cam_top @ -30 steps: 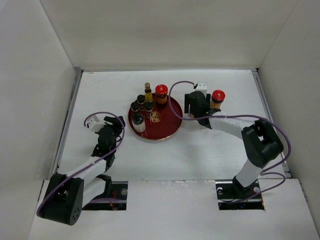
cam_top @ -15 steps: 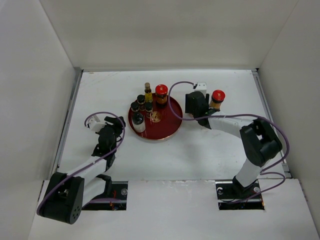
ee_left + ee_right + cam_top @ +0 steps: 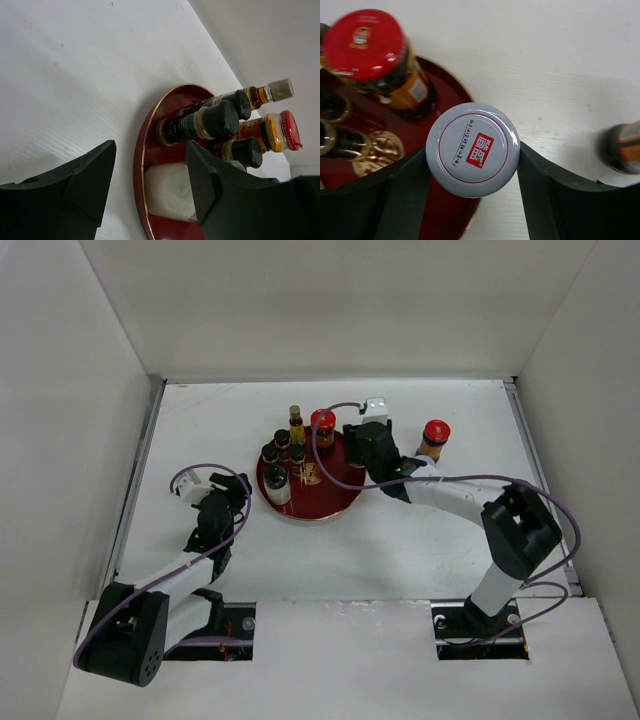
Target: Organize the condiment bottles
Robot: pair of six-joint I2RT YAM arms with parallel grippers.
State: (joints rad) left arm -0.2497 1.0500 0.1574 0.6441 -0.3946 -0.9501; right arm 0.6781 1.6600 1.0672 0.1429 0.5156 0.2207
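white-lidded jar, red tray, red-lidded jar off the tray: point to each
white-lidded jar (image 3: 472, 150): right wrist view, centre of lid
red tray (image 3: 325, 502): top view, bare floor
red-lidded jar off the tray (image 3: 436, 430): top view, red lid

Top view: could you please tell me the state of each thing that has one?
Left claw: open, empty.
Right claw: shut on white-lidded jar.
White-lidded jar: capped, gripped at tray rim.
Red-lidded jar on tray: upright, capped.
Red-lidded jar on table: upright, capped.
Dark bottles: upright on tray, capped.

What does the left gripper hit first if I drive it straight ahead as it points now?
Most likely the red tray at its near rim, then the white bottle just inside it; height is hard to judge.
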